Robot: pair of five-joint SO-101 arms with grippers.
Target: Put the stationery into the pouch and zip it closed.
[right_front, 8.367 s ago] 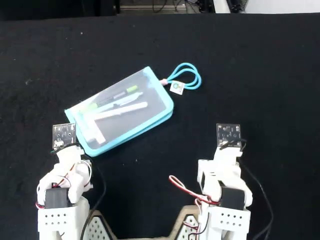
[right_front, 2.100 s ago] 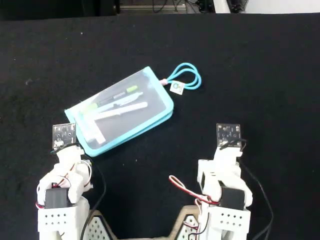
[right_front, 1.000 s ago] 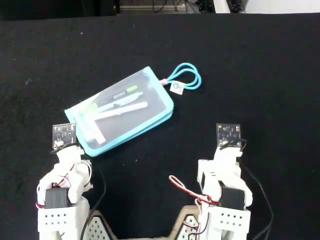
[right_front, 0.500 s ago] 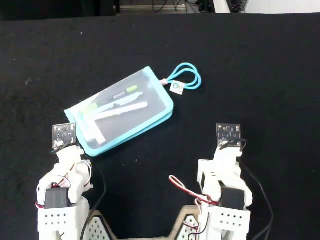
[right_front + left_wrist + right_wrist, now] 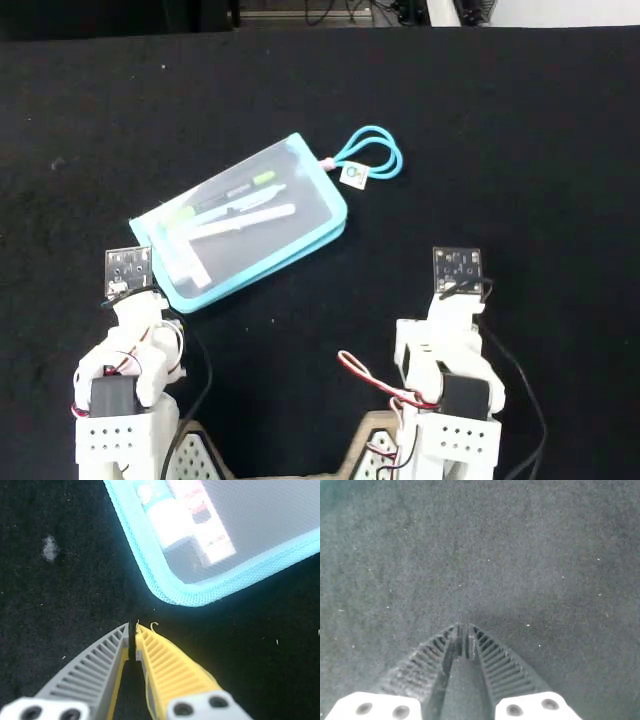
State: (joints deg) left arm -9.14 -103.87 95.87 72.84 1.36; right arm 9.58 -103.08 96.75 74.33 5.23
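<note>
A light blue pouch [image 5: 240, 222] with a clear front lies slanted on the black table, zipped, with several pens and other stationery [image 5: 232, 210] inside it. Its blue cord loop [image 5: 372, 152] trails off the far right corner. Both arms sit folded at the near edge. My left gripper [image 5: 134, 628] is shut with nothing in it, just short of the pouch's near corner [image 5: 186, 596]. My right gripper [image 5: 464, 628] is shut and empty over bare black cloth, to the right of the pouch.
The black table cloth [image 5: 500, 150] stretches around the pouch. A small white speck [image 5: 49, 548] lies on the cloth near the left gripper. Cables and equipment line the far edge [image 5: 330, 12].
</note>
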